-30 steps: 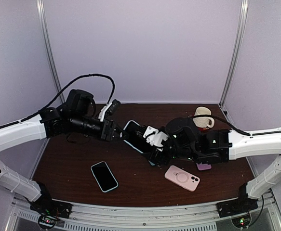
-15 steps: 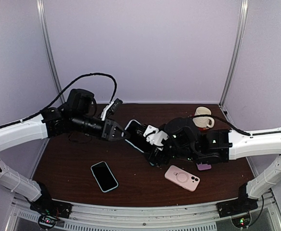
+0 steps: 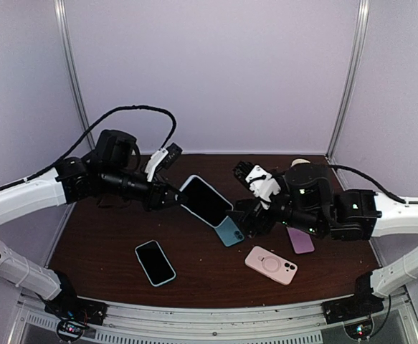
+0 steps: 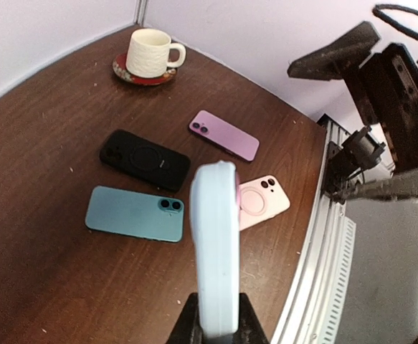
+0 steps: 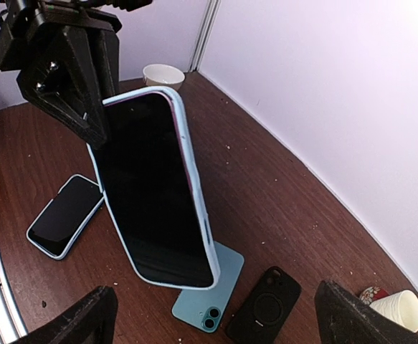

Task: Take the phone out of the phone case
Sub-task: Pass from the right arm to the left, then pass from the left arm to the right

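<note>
My left gripper [image 3: 171, 196] is shut on one end of a phone in a light blue case [image 3: 206, 201] and holds it tilted above the table, screen toward the right arm. In the left wrist view the case [image 4: 214, 244] shows edge-on between the jaws of the left gripper [image 4: 214, 328]. My right gripper [image 3: 247, 208] is open and empty, a little to the right of the phone's free end. In the right wrist view the cased phone [image 5: 151, 190] hangs ahead of the wide-open right gripper [image 5: 221, 319], apart from it.
On the table lie a teal phone [image 3: 230, 231] under the held one, a pink case [image 3: 271, 264], a purple phone [image 3: 300, 241], a black case [image 4: 145, 159] and another blue-cased phone [image 3: 155, 262]. A cup on a red coaster [image 4: 150, 52] stands at the back right.
My right gripper has let go of the cased phone, opened and drawn back to the right. The left gripper has turned the phone a little, and the right gripper's drawing back uncovers the teal phone.
</note>
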`<state>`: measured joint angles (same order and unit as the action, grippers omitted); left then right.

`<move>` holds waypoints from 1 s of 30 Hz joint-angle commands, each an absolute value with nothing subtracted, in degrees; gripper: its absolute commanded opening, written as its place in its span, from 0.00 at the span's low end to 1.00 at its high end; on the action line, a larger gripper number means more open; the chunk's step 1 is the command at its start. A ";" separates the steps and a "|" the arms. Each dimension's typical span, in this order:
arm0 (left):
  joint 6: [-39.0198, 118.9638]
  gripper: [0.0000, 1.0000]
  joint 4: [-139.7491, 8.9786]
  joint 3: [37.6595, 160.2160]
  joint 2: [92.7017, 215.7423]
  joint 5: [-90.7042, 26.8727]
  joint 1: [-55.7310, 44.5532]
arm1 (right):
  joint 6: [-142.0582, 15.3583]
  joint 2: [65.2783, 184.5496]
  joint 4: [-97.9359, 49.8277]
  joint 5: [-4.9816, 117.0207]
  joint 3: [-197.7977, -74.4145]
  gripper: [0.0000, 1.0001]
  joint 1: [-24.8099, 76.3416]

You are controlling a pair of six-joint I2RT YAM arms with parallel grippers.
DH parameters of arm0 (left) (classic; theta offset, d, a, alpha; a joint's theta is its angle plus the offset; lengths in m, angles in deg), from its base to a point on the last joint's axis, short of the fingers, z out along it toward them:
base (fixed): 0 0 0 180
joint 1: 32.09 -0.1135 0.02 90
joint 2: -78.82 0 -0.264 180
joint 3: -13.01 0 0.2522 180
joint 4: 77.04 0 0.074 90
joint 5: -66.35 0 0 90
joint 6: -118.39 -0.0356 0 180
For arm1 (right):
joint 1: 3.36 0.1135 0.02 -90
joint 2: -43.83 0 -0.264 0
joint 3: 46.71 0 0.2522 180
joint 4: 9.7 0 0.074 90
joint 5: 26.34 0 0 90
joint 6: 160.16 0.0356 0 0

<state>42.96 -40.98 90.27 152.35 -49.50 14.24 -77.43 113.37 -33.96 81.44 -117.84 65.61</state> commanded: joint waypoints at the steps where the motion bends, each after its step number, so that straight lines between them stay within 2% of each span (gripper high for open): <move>1: 29.41 0.00 -47.37 93.27 149.18 -50.25 14.05 | -79.62 106.71 -26.70 78.16 -110.31 1.00 64.02; 7: 11.42 0.00 -49.66 91.69 147.76 -55.67 14.03 | -89.00 97.87 -15.08 71.62 -99.17 1.00 63.79; 12: -4.96 0.00 -55.63 85.73 143.94 -62.47 14.01 | -97.45 93.43 -5.60 65.15 -91.42 1.00 63.73; 17: -14.63 0.00 -57.31 83.51 142.47 -67.37 14.01 | -100.46 93.52 -2.83 60.63 -90.06 1.00 63.62; 24: -15.48 0.00 -62.11 82.24 141.41 -71.00 14.04 | -100.79 94.05 4.26 55.03 -89.72 0.96 63.61; 30: -12.41 0.00 -69.29 80.85 140.18 -74.88 13.98 | -104.38 95.25 4.74 51.40 -91.10 0.86 63.62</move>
<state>-13.54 -56.12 81.75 142.69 -69.32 14.24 -101.76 94.46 1.88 55.04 -90.19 63.77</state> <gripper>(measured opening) 0.085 0.885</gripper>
